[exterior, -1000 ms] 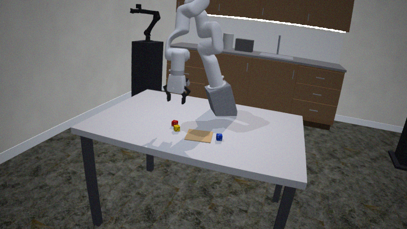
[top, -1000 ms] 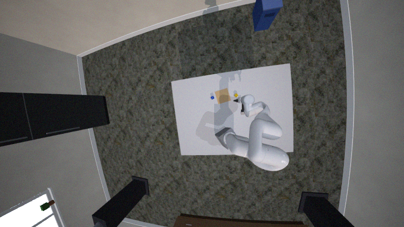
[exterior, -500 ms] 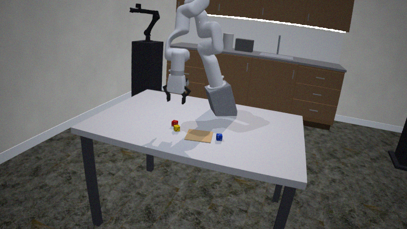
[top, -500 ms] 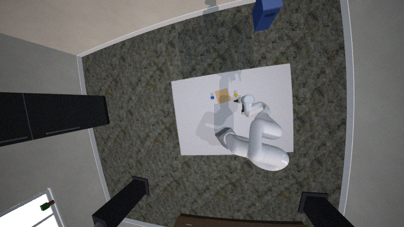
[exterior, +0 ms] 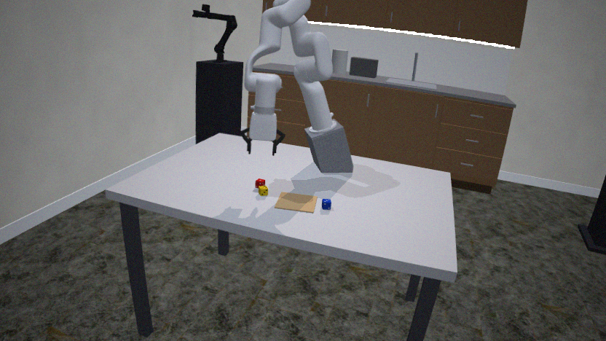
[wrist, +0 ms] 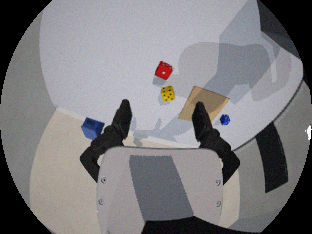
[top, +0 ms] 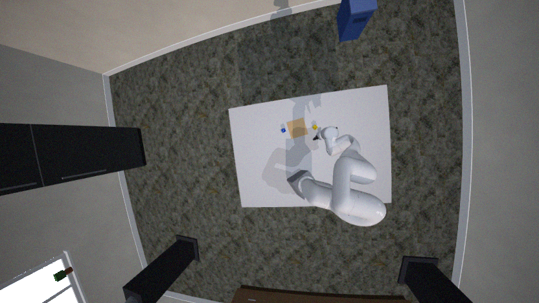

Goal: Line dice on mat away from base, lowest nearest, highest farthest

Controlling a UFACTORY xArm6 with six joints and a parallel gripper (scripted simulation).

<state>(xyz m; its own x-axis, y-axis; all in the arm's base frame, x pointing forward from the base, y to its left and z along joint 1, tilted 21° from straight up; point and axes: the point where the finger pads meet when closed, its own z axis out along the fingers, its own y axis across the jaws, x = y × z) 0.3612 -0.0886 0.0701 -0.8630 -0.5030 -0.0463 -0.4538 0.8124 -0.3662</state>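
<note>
A tan mat (exterior: 296,202) lies flat on the white table; it also shows in the overhead view (top: 296,127) and the wrist view (wrist: 203,104). A red die (exterior: 259,182) and a yellow die (exterior: 263,190) sit close together on the table left of the mat. A blue die (exterior: 325,203) sits on the table just right of the mat. In the wrist view I see the red die (wrist: 163,69), the yellow die (wrist: 168,93) and the blue die (wrist: 224,120). My gripper (exterior: 260,149) hangs open and empty well above the table, roughly over the red die. In the overhead view the arm hides the red die.
The grey robot base (exterior: 329,148) stands on the table behind the mat. A black pedestal with a dark arm (exterior: 218,97) stands beyond the table's far left corner. Brown cabinets (exterior: 423,122) run along the back wall.
</note>
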